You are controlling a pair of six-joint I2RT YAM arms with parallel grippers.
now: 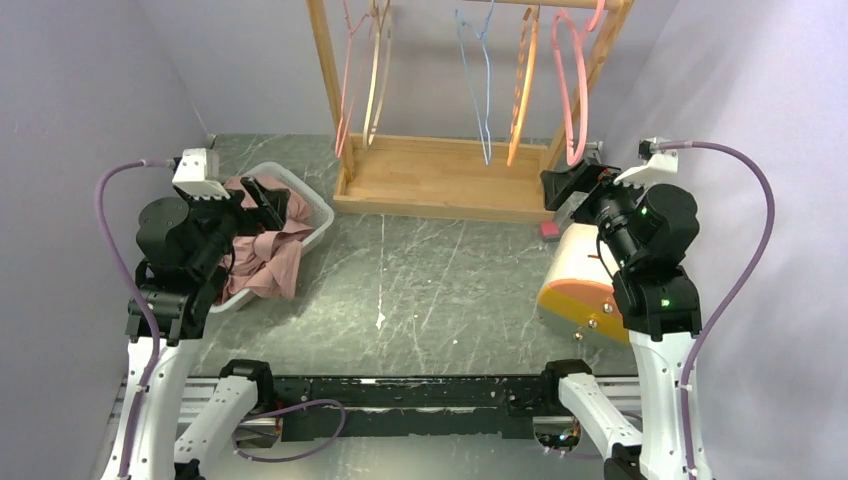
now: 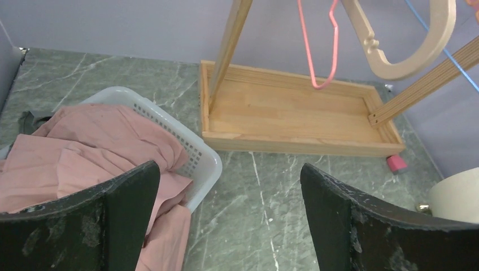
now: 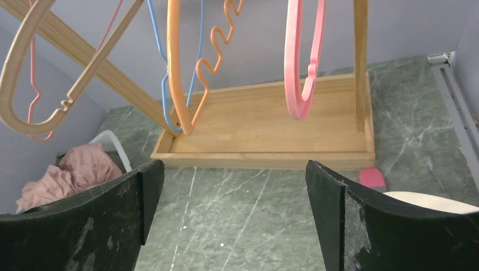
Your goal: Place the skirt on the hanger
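A dusty pink skirt lies crumpled in a white basket at the left, one fold spilling over the near rim; the left wrist view shows the skirt too. Several hangers hang on a wooden rack at the back: a pink hanger, an orange hanger, a blue hanger and a pale wooden hanger. My left gripper hovers open above the basket's right side. My right gripper is open, raised before the rack's right end, holding nothing.
A cream and orange rounded object sits under the right arm. A small pink block lies by the rack's right corner. Grey walls close in on both sides. Green marble tabletop spreads between basket and rack.
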